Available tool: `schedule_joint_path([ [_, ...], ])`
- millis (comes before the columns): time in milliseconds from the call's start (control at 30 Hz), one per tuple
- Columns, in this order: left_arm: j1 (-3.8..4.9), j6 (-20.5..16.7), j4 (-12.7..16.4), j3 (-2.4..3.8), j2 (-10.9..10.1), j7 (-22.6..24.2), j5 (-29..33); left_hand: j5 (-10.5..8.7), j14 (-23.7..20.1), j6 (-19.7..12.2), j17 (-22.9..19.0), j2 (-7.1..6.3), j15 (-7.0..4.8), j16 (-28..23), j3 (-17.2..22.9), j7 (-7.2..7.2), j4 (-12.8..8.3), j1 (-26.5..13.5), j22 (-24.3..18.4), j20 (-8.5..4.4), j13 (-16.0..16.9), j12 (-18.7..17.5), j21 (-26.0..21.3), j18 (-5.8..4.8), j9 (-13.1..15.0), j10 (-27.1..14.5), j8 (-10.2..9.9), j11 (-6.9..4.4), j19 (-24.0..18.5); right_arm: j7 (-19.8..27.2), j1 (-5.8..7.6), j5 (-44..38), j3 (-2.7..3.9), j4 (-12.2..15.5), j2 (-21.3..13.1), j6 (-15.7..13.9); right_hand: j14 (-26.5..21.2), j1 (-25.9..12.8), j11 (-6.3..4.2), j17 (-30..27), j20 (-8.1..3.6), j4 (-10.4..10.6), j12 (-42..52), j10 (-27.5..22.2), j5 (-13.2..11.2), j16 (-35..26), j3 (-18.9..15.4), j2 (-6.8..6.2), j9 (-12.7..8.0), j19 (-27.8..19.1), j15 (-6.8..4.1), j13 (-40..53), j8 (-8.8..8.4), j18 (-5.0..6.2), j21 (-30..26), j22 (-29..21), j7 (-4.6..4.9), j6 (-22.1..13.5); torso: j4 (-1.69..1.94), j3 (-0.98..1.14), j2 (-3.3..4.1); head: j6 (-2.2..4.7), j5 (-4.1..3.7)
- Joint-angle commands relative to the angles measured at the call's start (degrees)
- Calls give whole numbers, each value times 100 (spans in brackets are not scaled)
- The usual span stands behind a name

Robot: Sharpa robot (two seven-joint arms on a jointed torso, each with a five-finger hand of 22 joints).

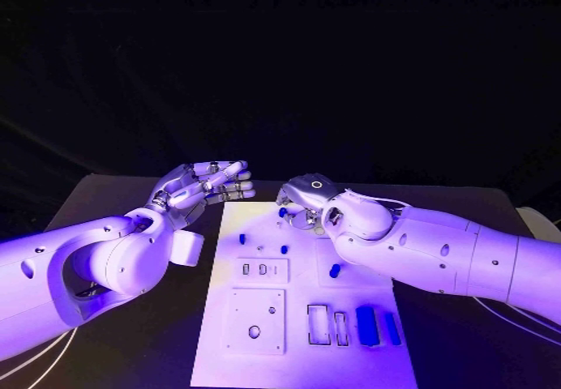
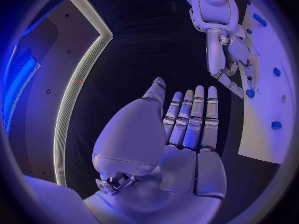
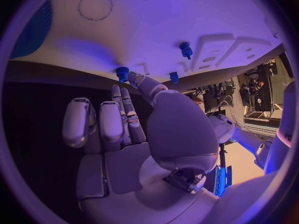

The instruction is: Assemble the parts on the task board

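Observation:
The white task board [image 1: 263, 332] lies in the middle of the black table. My right hand [image 1: 306, 201] hangs over the board's far end, where its thumb tip is beside a small blue part [image 1: 282, 212]. The right wrist view shows that blue part [image 3: 122, 73] at the thumb tip, against the board [image 3: 187, 15]. In the left wrist view the same part [image 2: 249, 93] sits under the right hand [image 2: 227, 59]. My left hand [image 1: 205, 190] hovers left of the board's far corner with flat, spread fingers and an empty palm [image 2: 181, 134].
More blue parts are on the board: a peg [image 1: 242, 239], another [image 1: 284, 250], one [image 1: 335, 271] mid-board, and two long bars [image 1: 367, 324] [image 1: 393, 328] near the front right. Raised plates with cut-outs [image 1: 256, 320] fill the board's near half. A white object [image 1: 537, 220] sits at the table's right edge.

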Motion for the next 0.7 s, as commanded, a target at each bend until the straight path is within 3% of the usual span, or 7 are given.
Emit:
schedule_joint_path([
  [33, 12, 36, -17, 4, -12, 28, 0, 7, -7, 8, -5, 24, 40, -14, -30, 26, -16, -8, -5, 11, -8, -18, -34, 60, -8, -12, -31, 40, 35, -68, 8, -3, 9, 236, -195, -111, 3, -5, 3, -4, -1, 29, 54, -21, -19, -29, -41, -39, 10, -27, 35, -7, 24, 47, -32, 6, 4, 23, -16, 4, -13, 7, 7],
  [300, 12, 42, -44, 4, -41, 24, 1, 7, -8, 9, -6, 26, 41, -21, -32, 26, -19, -7, -7, 11, -8, -23, -35, 61, -8, -12, -36, 40, 35, -121, 87, 495, 62, 989, -1027, -309, 116, -108, -166, 316, -81, 238, 498, 797, 87, 194, -104, -62, 67, 253, -81, 125, 92, -36, 189, 390, -61, 219, -89, 4, -69, 19, -3],
  [500, 11, 60, -77, 2, -18, 13, 2, 7, -8, 10, -6, 27, 41, -23, -32, 25, -21, -5, -8, 11, -8, -24, -35, 61, -7, -11, -37, 40, 36, -229, 121, 1208, 92, 1319, -1606, 93, 201, -382, -384, 636, -240, 434, 1283, 1793, 200, 416, -608, -403, 86, 457, -266, 624, 102, -105, 381, 699, -190, 112, -143, 13, -108, 15, -21],
  [567, 11, 65, -88, 2, -8, 10, 2, 7, -7, 11, -6, 28, 41, -25, -32, 24, -24, -2, -9, 11, -8, -25, -35, 61, -7, -10, -38, 40, 37, -261, 126, 1426, 97, 1346, -1740, 261, 263, -258, -417, 989, -372, 566, 2551, 1484, 582, 668, -1262, -440, 187, 578, -343, 1871, 281, -145, 503, 896, -279, -41, -165, 14, -119, 18, -25],
  [600, 11, 66, -92, 2, -4, 10, 2, 7, -7, 12, -7, 29, 41, -27, -31, 22, -27, 2, -9, 11, -7, -26, -36, 61, -7, -10, -39, 39, 38, -279, 128, 1530, 98, 1349, -1801, 347, 285, -279, -409, 1194, -324, 657, 3445, 1561, 486, 782, -1373, -349, 210, 627, -330, 2789, 321, -176, 553, 982, -246, -115, -170, 13, -124, 18, -23],
  [667, 10, 69, -102, 2, 7, 9, 2, 7, -7, 12, -7, 29, 41, -27, -31, 22, -27, 2, -9, 11, -7, -26, -36, 61, -7, -10, -39, 39, 38, -310, 130, 1747, 100, 1334, -1893, 492, 333, -208, -370, 1510, -343, 759, 5014, 1538, 620, 977, -1611, -291, 280, 692, -258, 4440, 452, -184, 621, 1096, -264, -254, -174, 13, -134, 11, -23],
  [700, 10, 70, -107, 2, 12, 8, 2, 7, -7, 12, -7, 29, 41, -27, -31, 22, -27, 2, -9, 11, -7, -26, -36, 61, -7, -10, -39, 39, 38, -318, 131, 1835, 100, 1317, -1919, 538, 340, -180, -367, 1588, -315, 793, 5452, 1548, 653, 1022, -1672, -268, 305, 705, -291, 4911, 501, -193, 634, 1121, -206, -308, -172, 14, -136, 10, -26],
])
